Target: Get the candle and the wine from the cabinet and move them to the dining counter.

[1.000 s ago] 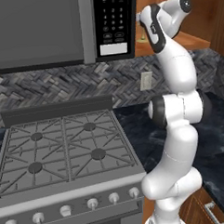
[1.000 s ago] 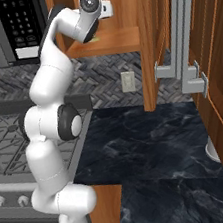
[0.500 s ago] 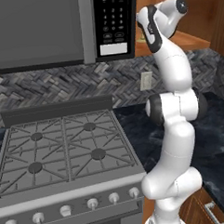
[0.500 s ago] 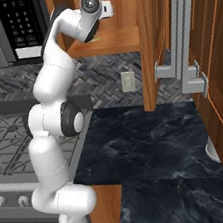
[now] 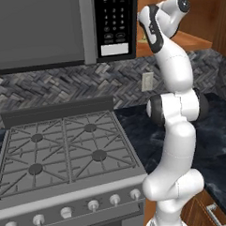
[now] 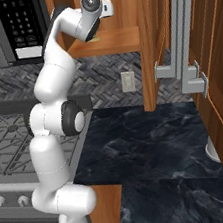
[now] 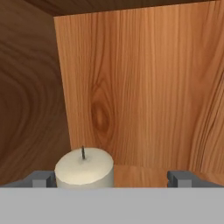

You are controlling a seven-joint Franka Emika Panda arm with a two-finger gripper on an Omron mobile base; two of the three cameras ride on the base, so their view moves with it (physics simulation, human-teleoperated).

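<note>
Cabinet (image 7: pixel 144 87): candle (image 7: pixel 84 167) at pincer's (image 7: pixel 112 178) left finger.

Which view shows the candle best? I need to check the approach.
The hand view: the candle, cream top and dark wick, sits close ahead inside the cabinet. In both base views the arm's wrist is at the cabinet, and I can't make the candle out.

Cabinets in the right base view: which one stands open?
The wall cabinet right of the microwave: its door is swung out and its shelf shows. The tall cabinet at the right edge is shut.
</note>
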